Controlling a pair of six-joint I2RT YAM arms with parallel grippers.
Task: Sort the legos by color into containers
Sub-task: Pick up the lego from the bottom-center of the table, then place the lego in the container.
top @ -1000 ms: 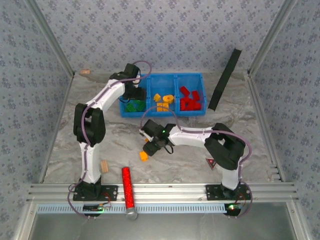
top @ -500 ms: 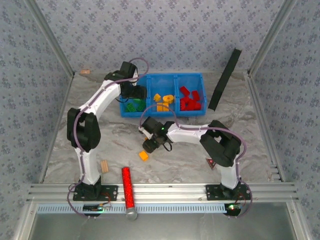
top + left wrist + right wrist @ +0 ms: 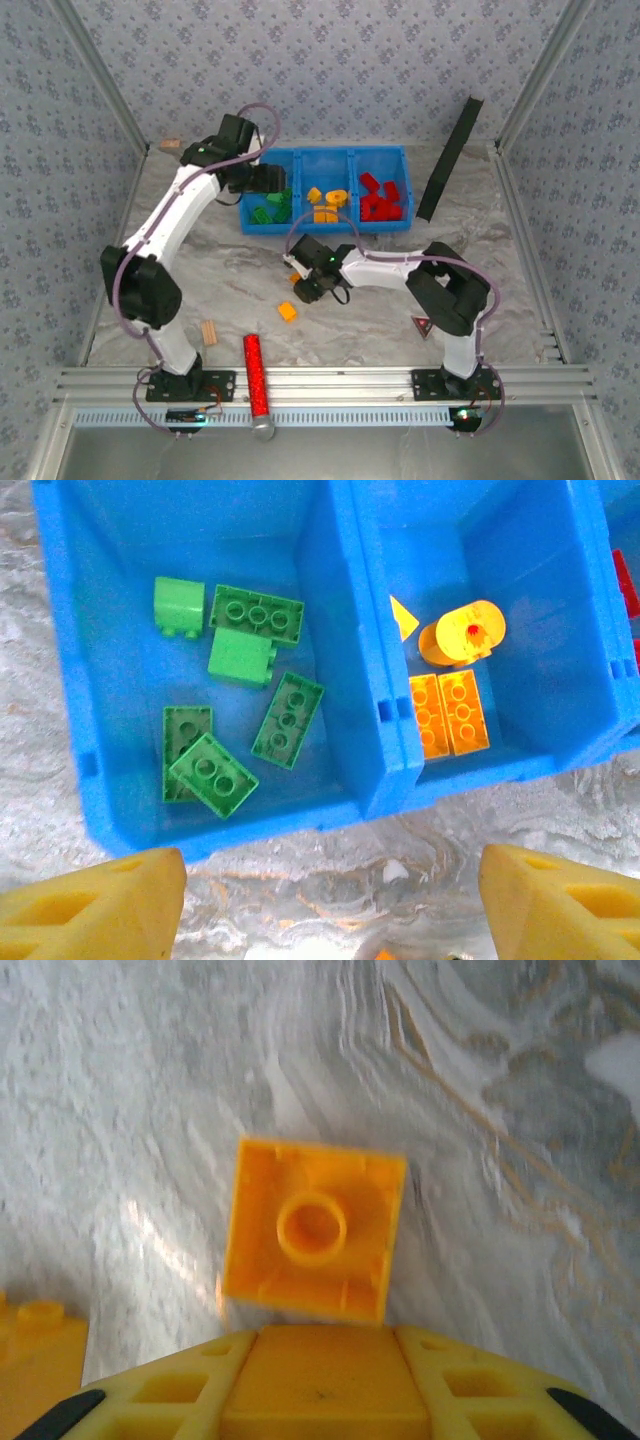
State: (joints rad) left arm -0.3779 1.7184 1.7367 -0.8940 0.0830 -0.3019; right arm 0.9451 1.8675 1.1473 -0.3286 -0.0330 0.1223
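**Q:** What has moved in the last second?

**A:** The left arm's elbow has swung out left. The left gripper (image 3: 266, 180) has backed toward the left rim of the blue bin (image 3: 330, 228). Its fingers (image 3: 150, 890) are spread wide with nothing between them. Green bricks (image 3: 255, 615) lie in the left compartment (image 3: 120, 540) below it. The right gripper (image 3: 306, 288) has barely moved. The orange brick (image 3: 288, 312) hasn't shifted on the table (image 3: 220, 280).

**Q:** What does that mean for the sort?

**A:** The left arm looks finished with green for now, I'd judge. In the top view, that orange brick is one of two legos I can see outside the bin. It belongs in the middle compartment (image 3: 500, 540) and isn't picked up yet.

**Q:** What state is the right pincer in?

**A:** Can't tell. In its wrist view the fingers (image 3: 510, 1385) flank an orange slab. It could be a held piece or part of the gripper.

**Q:** How does the brick lie?

**A:** Flat, studs down, hollow underside up. The outline is square, so it has no real long axis. Its edges sit slightly skewed to the gripper's line. It lies just far-left of the right gripper, between it and the bin.
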